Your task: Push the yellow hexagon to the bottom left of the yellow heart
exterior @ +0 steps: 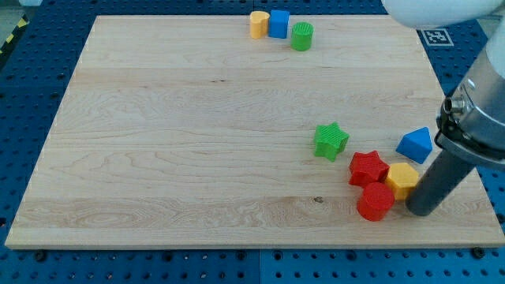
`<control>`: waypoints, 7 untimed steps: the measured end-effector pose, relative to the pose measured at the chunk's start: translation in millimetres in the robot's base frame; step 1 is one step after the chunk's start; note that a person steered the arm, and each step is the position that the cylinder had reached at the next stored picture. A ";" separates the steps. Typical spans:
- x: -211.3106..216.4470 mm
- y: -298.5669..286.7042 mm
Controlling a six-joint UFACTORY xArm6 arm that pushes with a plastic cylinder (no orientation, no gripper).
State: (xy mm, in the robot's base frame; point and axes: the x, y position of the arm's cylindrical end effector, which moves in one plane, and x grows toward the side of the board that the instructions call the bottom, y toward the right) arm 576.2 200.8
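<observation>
My tip [421, 211] is down at the view's bottom right, on the wooden board [173, 142], touching or just beside the right edge of the yellow hexagon [402, 180]. No claw on this rig, just a dark rod, so nothing to open or close and it holds nothing.

Hexagon's packed into a cluster w/ 2 reds: red star [368, 167] right on its left, red cylinder [375, 202] touching at its lower left. Blue triangle block [416, 145] sits just above the hexagon, close to the rod's upper part. Green star [331, 141] a bit further left & up, apart from the red star.

Way across at the view's top: yellow heart [259, 24], blue cube [278, 24] pressed to its right, green cylinder [301, 36] just right & lower of the cube. So hexagon & heart are well apart, hexagon far to the heart's lower right. Blue pegboard [31, 95] surrounds the board.
</observation>
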 end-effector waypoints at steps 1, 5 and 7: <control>-23.8 0.0; -91.5 -42.1; -105.6 -71.0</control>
State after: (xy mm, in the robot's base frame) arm 470.6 129.9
